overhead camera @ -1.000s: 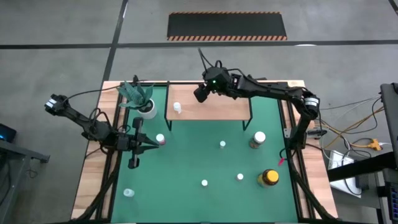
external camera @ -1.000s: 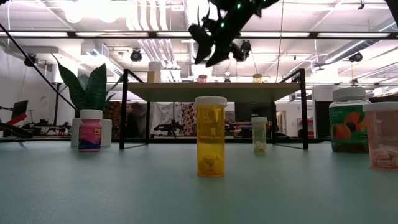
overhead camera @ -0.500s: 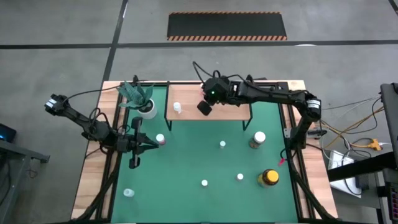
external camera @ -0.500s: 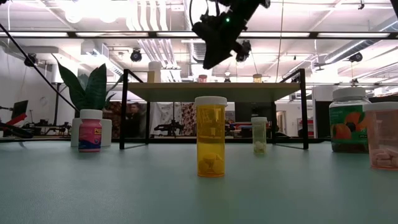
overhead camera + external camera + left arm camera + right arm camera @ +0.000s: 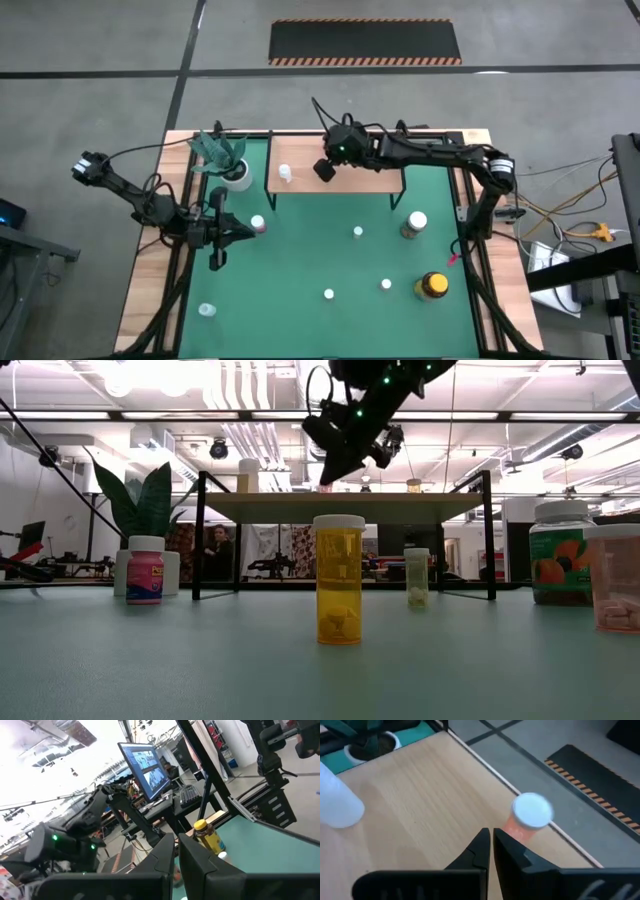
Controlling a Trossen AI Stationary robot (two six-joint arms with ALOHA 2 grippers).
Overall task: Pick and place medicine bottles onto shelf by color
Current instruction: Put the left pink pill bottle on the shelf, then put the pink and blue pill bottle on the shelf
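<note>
nearest you, the orange bottle (image 5: 339, 579) stands upright mid green mat (image 5: 300, 260), unsorted, with the pink bottle (image 5: 145, 569) just off your left pincer (image 5: 243, 234); that pincer is closed on nothing, waiting high by the mat's left edge. the black-lidded yellow jar (image 5: 432, 285) and the white-lidded jar (image 5: 413, 223) wait on the right. further back, your right pincer (image 5: 491, 841) hangs over the shelf (image 5: 380, 178), fingers shut and empty, a white-capped pinkish bottle (image 5: 530, 815) just ahead of it near the board's back edge, apart from the white bottle (image 5: 285, 174) at the left end, likely to separate colours. no label is readable
</note>
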